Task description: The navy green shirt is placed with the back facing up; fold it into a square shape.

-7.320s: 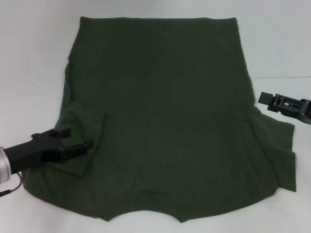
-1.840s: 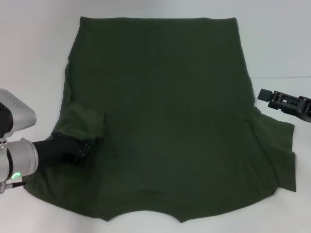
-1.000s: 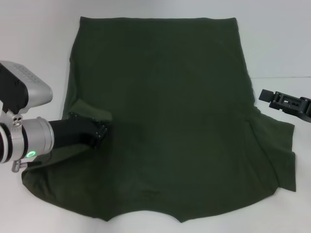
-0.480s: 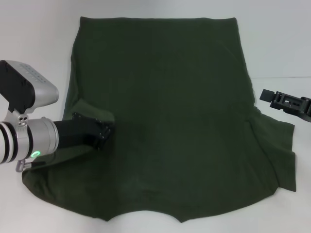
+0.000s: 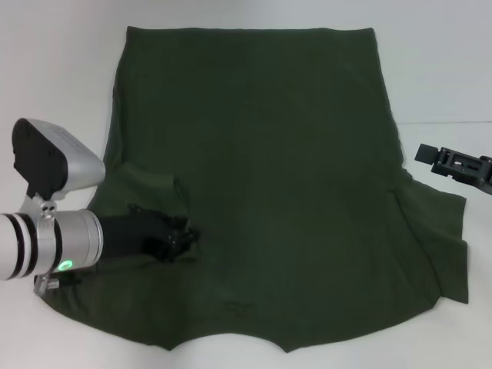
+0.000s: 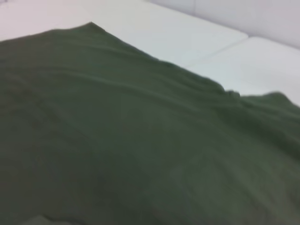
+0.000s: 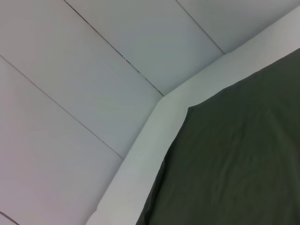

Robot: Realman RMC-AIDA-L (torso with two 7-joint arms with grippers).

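Observation:
The navy green shirt (image 5: 269, 154) lies flat on the white table, hem at the far side and collar at the near edge. My left gripper (image 5: 183, 240) is shut on the shirt's left sleeve (image 5: 146, 188), which is folded inward over the shirt's body. The gripper sits low over the fabric, left of the shirt's middle. The right sleeve (image 5: 442, 238) lies spread out flat. My right gripper (image 5: 424, 152) is parked off the shirt's right edge, above the table. The shirt fills the left wrist view (image 6: 117, 140) and shows in a corner of the right wrist view (image 7: 243, 154).
The white table (image 5: 54, 77) surrounds the shirt, with bare strips to its left and right. The left arm's silver wrist and camera housing (image 5: 54, 157) stand over the shirt's near left edge. A white wall panel (image 7: 93, 70) stands beyond the table.
My left gripper closed on the left sleeve and has dragged it inward and toward the near side, over the shirt's body. The right arm has barely moved.

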